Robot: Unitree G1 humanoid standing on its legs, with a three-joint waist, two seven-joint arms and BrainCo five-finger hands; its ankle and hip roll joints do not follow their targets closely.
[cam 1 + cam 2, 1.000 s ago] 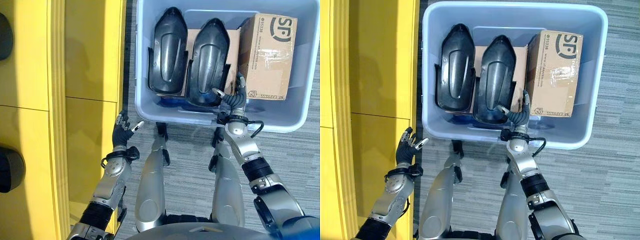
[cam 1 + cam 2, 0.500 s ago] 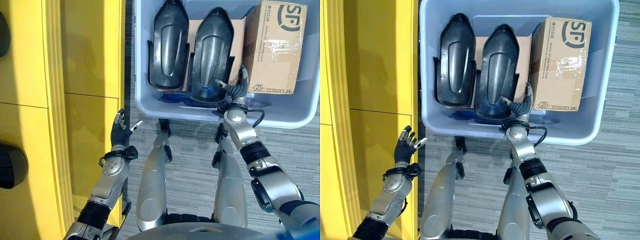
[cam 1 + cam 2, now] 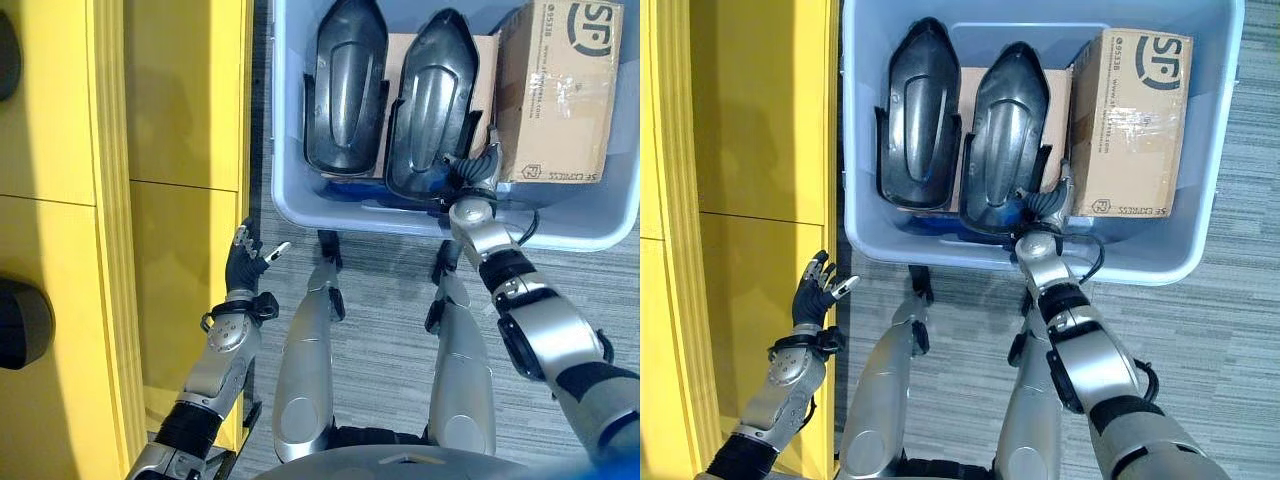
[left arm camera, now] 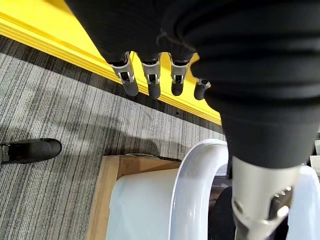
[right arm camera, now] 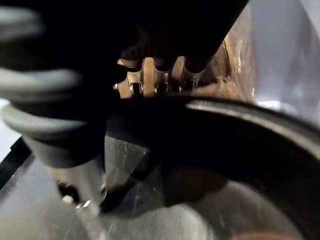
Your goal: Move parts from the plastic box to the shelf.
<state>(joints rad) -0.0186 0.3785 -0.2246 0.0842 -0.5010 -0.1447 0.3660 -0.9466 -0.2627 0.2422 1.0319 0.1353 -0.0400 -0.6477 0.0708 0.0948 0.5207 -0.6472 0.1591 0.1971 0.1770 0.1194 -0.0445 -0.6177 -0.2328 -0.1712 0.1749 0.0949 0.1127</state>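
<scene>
Two black moulded parts lie side by side in the pale blue plastic box (image 3: pixel 340 212): the left part (image 3: pixel 345 90) and the right part (image 3: pixel 432 100). My right hand (image 3: pixel 470 178) is inside the box at the near right corner of the right part, in the gap between it and a cardboard carton (image 3: pixel 555 90). From the right wrist, my right hand (image 5: pixel 150 77) sits over that part's dark rim (image 5: pixel 250 120). My left hand (image 3: pixel 245 265) hangs open and empty beside the yellow shelf (image 3: pixel 180 100), its straight fingers (image 4: pixel 150 82) apart from everything.
A flat cardboard sheet (image 3: pixel 965 85) lies under the parts. Dark objects (image 3: pixel 20 325) sit on the shelf at far left. Grey striped carpet surrounds the box. The left wrist view shows my own black foot (image 4: pixel 30 150) and a white thing on a wooden base (image 4: pixel 145 200).
My right hand has gone down to the right black part. The left hand has stayed put. The head camera has shifted slightly.
</scene>
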